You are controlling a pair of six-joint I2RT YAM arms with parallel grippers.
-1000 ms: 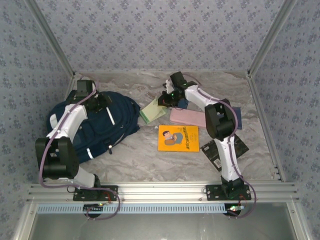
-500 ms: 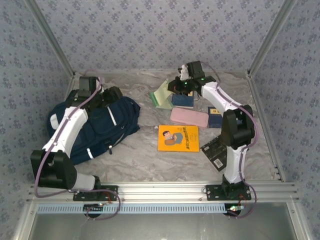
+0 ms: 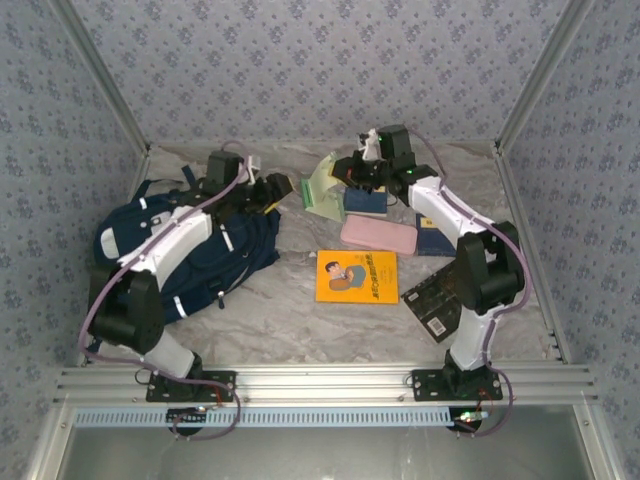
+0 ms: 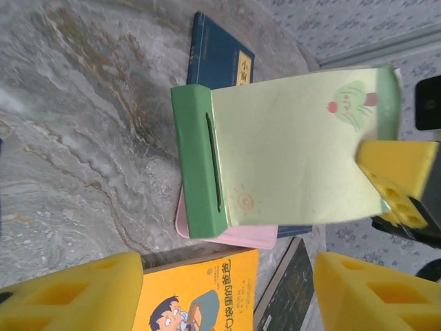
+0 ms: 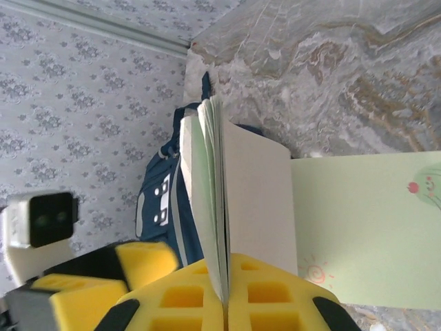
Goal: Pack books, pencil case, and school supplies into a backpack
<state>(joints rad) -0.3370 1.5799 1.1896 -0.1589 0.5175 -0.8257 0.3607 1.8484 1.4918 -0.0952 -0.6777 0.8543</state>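
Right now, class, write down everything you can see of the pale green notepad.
The notepad is a thin paper pad with a pale green cover, a darker green binding strip along one edge and small cartoon doodles, one of them a sun. It is held up, tilted, over the marble table near the back. The right gripper is shut on its pages at one edge.
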